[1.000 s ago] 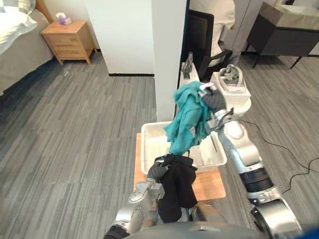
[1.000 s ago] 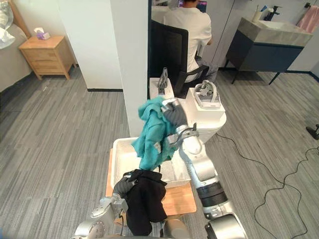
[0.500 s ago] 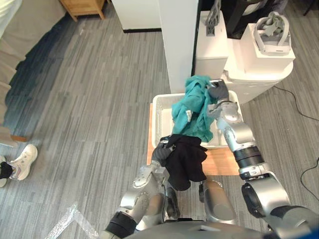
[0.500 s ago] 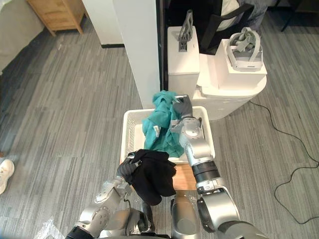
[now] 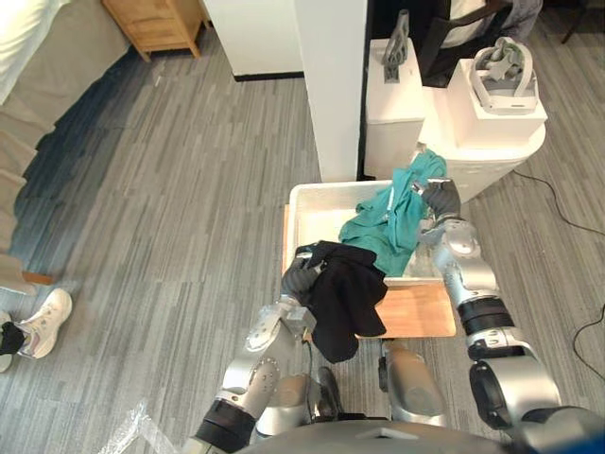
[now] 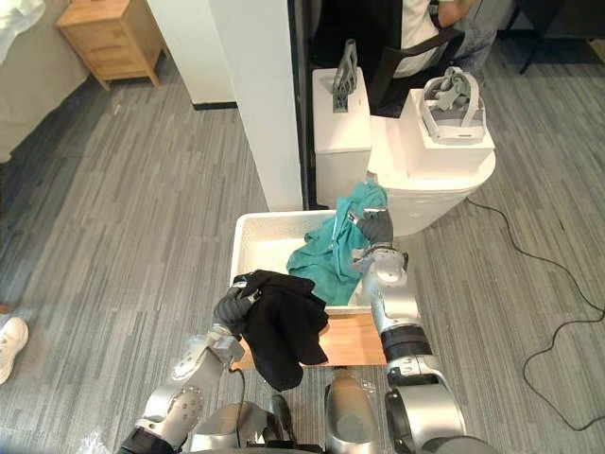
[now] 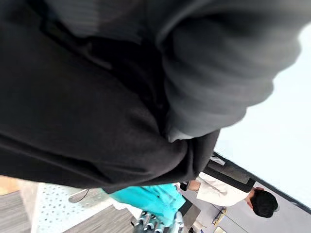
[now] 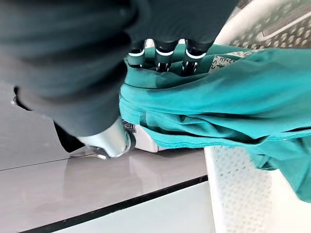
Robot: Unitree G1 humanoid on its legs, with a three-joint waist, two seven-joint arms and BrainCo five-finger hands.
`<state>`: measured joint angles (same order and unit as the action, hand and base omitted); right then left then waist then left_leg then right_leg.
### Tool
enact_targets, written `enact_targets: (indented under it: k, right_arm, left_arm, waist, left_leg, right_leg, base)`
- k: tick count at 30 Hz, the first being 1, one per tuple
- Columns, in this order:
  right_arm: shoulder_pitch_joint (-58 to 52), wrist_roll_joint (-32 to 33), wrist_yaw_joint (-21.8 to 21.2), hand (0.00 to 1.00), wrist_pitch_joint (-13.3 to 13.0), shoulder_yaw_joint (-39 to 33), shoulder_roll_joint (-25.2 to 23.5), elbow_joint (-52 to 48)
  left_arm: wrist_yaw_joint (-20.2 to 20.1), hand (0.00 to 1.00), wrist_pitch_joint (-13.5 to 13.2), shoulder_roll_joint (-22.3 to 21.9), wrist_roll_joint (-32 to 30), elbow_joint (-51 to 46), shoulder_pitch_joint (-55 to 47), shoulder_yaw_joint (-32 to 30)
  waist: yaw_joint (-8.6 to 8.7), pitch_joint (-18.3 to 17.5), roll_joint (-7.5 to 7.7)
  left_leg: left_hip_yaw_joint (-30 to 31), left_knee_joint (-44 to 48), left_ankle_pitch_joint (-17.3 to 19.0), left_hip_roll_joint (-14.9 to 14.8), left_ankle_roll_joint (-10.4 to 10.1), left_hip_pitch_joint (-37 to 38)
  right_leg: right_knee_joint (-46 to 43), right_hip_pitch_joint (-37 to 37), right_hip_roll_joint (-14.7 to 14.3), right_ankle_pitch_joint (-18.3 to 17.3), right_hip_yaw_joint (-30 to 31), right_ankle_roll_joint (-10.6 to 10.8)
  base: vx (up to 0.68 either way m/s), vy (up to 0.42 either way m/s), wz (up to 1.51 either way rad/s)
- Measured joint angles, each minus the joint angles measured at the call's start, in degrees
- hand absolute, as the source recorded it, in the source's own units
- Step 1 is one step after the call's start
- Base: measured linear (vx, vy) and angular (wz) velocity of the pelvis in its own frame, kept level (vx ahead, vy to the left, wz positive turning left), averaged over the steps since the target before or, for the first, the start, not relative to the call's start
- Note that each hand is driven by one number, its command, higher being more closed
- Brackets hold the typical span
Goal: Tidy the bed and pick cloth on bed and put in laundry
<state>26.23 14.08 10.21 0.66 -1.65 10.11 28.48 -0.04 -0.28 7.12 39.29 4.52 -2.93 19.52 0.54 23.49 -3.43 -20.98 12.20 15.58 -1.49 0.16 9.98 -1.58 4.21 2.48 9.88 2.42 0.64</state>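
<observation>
My right hand (image 5: 440, 199) is above the far right corner of the white laundry basket (image 5: 304, 202), open, its fingertips still in the teal cloth (image 5: 388, 225) but its thumb standing off it. From there the teal cloth slopes down into the basket and spreads across its right half, touching the floor of the basket toward the near rim. My left hand (image 5: 299, 281) is at the basket's near left corner, closed round the top of the black cloth (image 5: 344, 295). The black cloth hangs from it in a loose fold, lapping over the basket's near rim and covering the left part of the wooden board (image 5: 422, 312) on which the basket stands. The top edge of the black cloth touches the lower edge of the teal one at the near rim. The far left part of the basket is bare.
</observation>
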Motion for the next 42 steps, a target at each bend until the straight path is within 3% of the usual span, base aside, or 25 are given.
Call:
enact_targets:
  k: [8,13,20,24,29,31,36,42]
  right_arm:
    - [-11.45,-5.91,-0.43,0.0,-1.17,-0.37,-0.64,-5.17]
    - [-18.01,-10.2,1.21,0.0,-1.62,-2.6,-0.9,-5.22]
    - [-22.89,-21.69,8.22,0.0,-1.53,-4.76,-1.25,-6.55]
    - [-25.42,-26.19,12.61,0.0,2.0,-6.16,-1.4,-5.65]
    - [-27.86,-33.49,19.26,0.0,3.89,-9.96,-2.62,0.03]
    - [-29.62,-34.08,22.04,0.0,4.08,-10.0,-2.96,0.18]
    - [-32.2,-33.64,23.74,0.0,3.98,-9.86,-3.32,3.05]
    - [-35.09,-30.5,21.92,0.0,3.94,-8.52,-5.35,4.7]
  left_arm:
    - [0.55,1.0,-0.69,-0.24,-0.01,-1.23,-1.56,-1.49]
    - [3.0,1.0,-1.67,-0.64,-0.01,-3.44,-2.66,-2.74]
    - [5.41,1.0,-3.14,-0.56,0.02,-7.18,-3.65,-5.48]
    - [7.11,1.0,-5.37,-0.93,-0.01,-7.96,-4.47,-6.1]
    - [10.85,1.0,-8.45,-0.98,-0.03,-11.34,-4.38,-6.71]
    - [13.26,1.0,-10.48,-1.03,-0.2,-12.7,-4.36,-7.51]
    - [15.56,1.0,-14.13,-1.04,-0.59,-16.27,-2.36,-9.45]
    - [16.38,1.0,-14.56,-0.44,-0.71,-25.56,6.47,-8.3]
  waist:
    - [0.23,-1.54,1.76]
    - [0.8,-3.6,2.51]
    - [0.57,-5.32,3.34]
    - [0.75,-6.25,3.44]
    - [0.9,-7.31,3.56]
    - [1.25,-8.32,3.72]
    - [1.59,-10.33,4.28]
    - [1.83,-12.6,3.74]
  left_leg:
    - [-2.04,0.02,0.68,-1.87,-1.03,1.75]
    - [-2.22,-0.09,1.32,-2.17,-0.89,2.34]
    - [-2.88,-0.06,1.99,-2.0,-0.51,2.88]
    - [-2.95,-0.14,2.19,-2.11,-0.59,2.81]
    - [-3.1,-0.21,2.31,-2.1,-0.74,2.86]
    - [-3.14,-0.24,2.37,-2.11,-0.71,2.88]
    - [-3.29,-0.23,2.4,-2.19,-0.69,2.89]
    - [-4.08,-0.23,2.43,-2.45,-0.74,3.22]
  right_leg:
    - [3.01,-2.08,-2.29,1.45,1.67,0.14]
    - [3.56,-2.86,-2.64,1.68,1.82,0.42]
    - [4.7,-3.71,-2.61,2.23,3.07,1.15]
    - [4.98,-3.7,-2.75,2.22,3.07,1.16]
    - [5.11,-3.7,-2.79,2.22,3.08,1.17]
    - [5.15,-3.71,-2.8,2.22,3.08,1.17]
    - [5.22,-3.73,-2.82,2.22,3.08,1.17]
    - [4.97,-3.71,-3.08,2.2,3.07,1.25]
  base:
    - [0.07,-0.021,-0.16]
    - [0.08,0.033,-0.03]
    - [0.05,0.042,-0.04]
    - [0.08,0.024,-0.02]
    - [0.06,0.018,-0.02]
    - [0.05,0.012,-0.01]
    - [0.03,0.003,0.0]
    - [0.05,0.008,-0.04]
